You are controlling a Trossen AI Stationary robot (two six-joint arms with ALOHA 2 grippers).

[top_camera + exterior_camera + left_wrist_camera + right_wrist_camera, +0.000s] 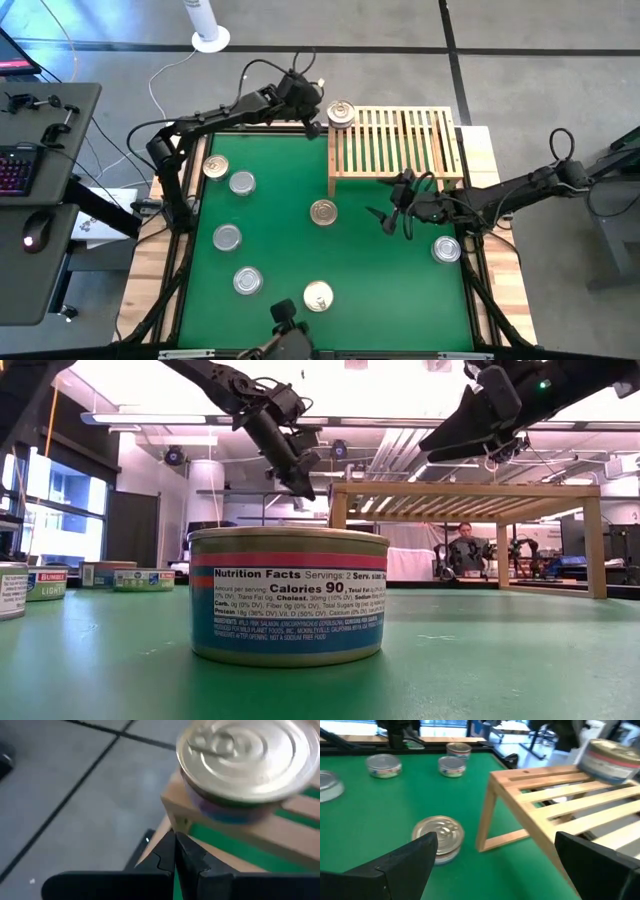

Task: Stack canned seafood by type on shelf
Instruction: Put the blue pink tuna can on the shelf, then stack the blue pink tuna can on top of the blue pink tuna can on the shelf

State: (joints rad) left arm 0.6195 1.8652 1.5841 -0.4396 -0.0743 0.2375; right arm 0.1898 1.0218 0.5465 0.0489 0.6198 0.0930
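One tin [341, 114] stands on the far left corner of the slatted wooden shelf [400, 140]; the left wrist view shows this tin [250, 760] with its pull-tab lid up. My left gripper [313, 126] is shut and hangs just left of that corner, short of the tin and touching nothing; its shut fingers [175, 857] show in its wrist view. My right gripper [395, 215] is open in front of the shelf's near edge, empty. Its wrist view [495, 865] looks past a gold-lidded tin [440, 835] on the green mat.
Several more tins stand on the green mat [300, 250]: two at far left [215, 167], [241, 183], one in the middle [323, 212], others toward the near edge [247, 281], [318, 296], and one at right [447, 249]. A keyboard and mouse lie on a side desk [40, 200].
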